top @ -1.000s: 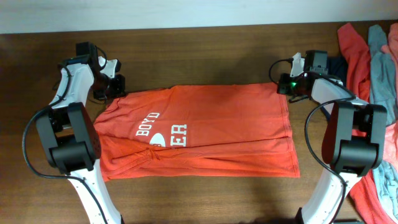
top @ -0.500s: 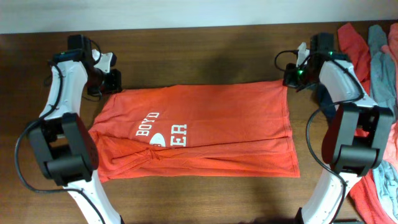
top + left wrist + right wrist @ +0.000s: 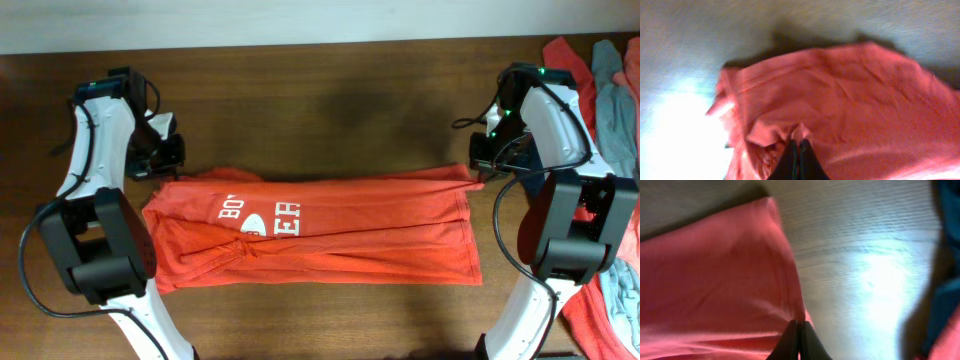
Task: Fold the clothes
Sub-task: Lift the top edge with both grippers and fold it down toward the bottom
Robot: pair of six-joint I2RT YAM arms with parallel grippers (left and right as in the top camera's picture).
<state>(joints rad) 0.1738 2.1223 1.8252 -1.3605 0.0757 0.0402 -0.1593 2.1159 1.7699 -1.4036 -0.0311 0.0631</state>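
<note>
Pinching the orange-red T-shirt [image 3: 330, 245] by its far corners, the left gripper [image 3: 172, 170] at 9 o'clock and the right gripper [image 3: 481, 170] at 3 o'clock are both clamped on cloth. The shirt lies mid-table [image 3: 330, 110], its far edge lapping over the white lettering [image 3: 262, 210]. Other clothes [image 3: 600, 90] are heaped at 2 o'clock.

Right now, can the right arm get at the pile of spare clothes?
Likely not yet: the pile lies close with nothing between, but the right gripper is shut on the T-shirt.
</note>
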